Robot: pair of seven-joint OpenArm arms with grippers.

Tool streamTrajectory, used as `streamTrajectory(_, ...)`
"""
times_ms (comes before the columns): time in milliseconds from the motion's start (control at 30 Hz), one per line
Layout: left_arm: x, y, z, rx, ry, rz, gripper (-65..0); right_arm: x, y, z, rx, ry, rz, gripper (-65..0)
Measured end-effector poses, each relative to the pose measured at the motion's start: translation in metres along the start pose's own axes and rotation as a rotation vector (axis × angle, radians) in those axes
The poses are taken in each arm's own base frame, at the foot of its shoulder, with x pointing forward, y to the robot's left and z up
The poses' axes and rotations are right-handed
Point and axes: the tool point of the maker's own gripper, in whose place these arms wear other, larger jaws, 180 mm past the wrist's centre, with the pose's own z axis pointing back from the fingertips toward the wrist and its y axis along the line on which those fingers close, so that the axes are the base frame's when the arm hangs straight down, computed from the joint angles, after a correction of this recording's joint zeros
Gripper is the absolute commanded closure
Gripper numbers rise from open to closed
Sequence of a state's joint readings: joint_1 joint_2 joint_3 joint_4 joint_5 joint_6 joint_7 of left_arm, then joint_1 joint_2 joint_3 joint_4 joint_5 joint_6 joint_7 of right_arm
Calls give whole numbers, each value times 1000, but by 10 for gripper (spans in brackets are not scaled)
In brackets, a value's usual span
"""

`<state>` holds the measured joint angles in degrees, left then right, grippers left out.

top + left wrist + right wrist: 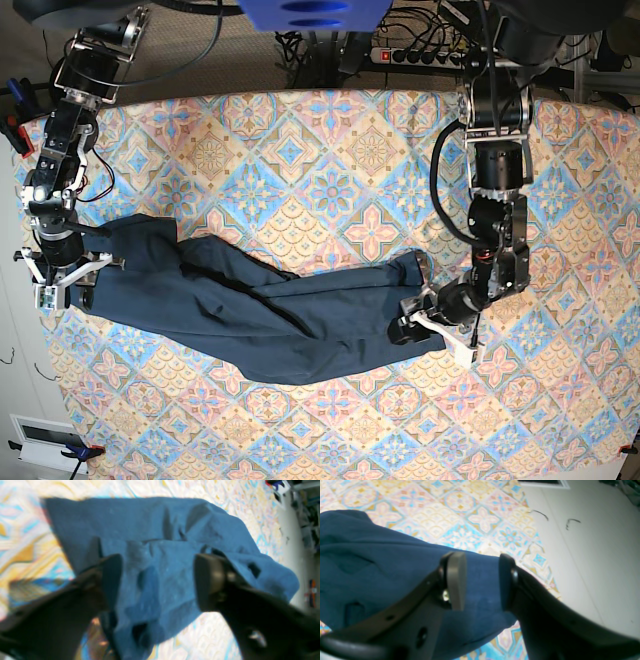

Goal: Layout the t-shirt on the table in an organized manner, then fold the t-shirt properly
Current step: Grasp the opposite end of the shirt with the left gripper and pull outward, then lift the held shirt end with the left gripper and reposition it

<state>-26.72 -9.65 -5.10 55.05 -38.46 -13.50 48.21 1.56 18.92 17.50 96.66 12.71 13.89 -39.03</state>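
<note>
The navy t-shirt (260,310) lies wrinkled and stretched in a long band across the patterned table (330,170), from the left edge to right of centre. My left gripper (425,325) sits at the shirt's right end. In the left wrist view its fingers (157,565) stand wide open, with rumpled t-shirt (140,522) lying under and between them. My right gripper (60,275) is at the shirt's left end, near the table's left edge. Its pads (481,557) are apart, and the t-shirt (370,567) shows flat beneath the gap, not pinched.
The table's edge runs close to my right gripper, with pale floor (595,555) beyond it. A power strip and cables (420,55) lie past the far edge. A white box (45,435) sits off the front left corner.
</note>
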Motion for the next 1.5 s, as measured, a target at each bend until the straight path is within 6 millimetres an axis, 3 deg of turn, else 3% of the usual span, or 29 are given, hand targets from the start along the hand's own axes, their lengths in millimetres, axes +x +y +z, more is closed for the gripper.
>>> streamTrajectory(200, -16, 15, -12, 34, -15, 68, -492, 0, 0, 0, 3, -1, -3, -210)
streamTrajectory(333, -30, 13, -22, 30, 3, 89, -462, 0, 0, 0, 0, 1, 0, -210)
streamTrajectory(400, -39, 3, -26, 21, 44, 43, -389, 0, 0, 0, 1, -1, 0, -210)
streamTrajectory(467, -51, -7, -31, 7, 87, -5, -272, 0, 0, 0, 0, 0, 0, -210)
streamTrajectory(567, -70, -23, -38, -21, 140, -47, 0, 0, 0, 0, 0, -1, -1, -210)
streamTrajectory(767, -63, -30, -29, -34, 141, -96, 0, 0, 0, 0, 0, 1, 0, -210)
streamTrajectory(967, -26, -73, 22, -131, 26, -313, 0, 0, 0, 0, -1, -1, 0, -210)
streamTrajectory(1100, -25, -51, 49, -74, 57, -426, 0, -1, 1, 0, 3, 2, 1, -210)
streamTrajectory(1200, -42, -27, 69, -22, 132, -540, 0, -5, 2, 2, 4, 6, 5, -210)
streamTrajectory(1333, -82, 2, 92, 17, 302, -706, 0, -21, 5, 5, 15, 48, 6, -211)
streamTrajectory(1500, -127, 14, 100, 4, 456, -780, 0, -18, 3, 4, 11, 39, 11, -211)
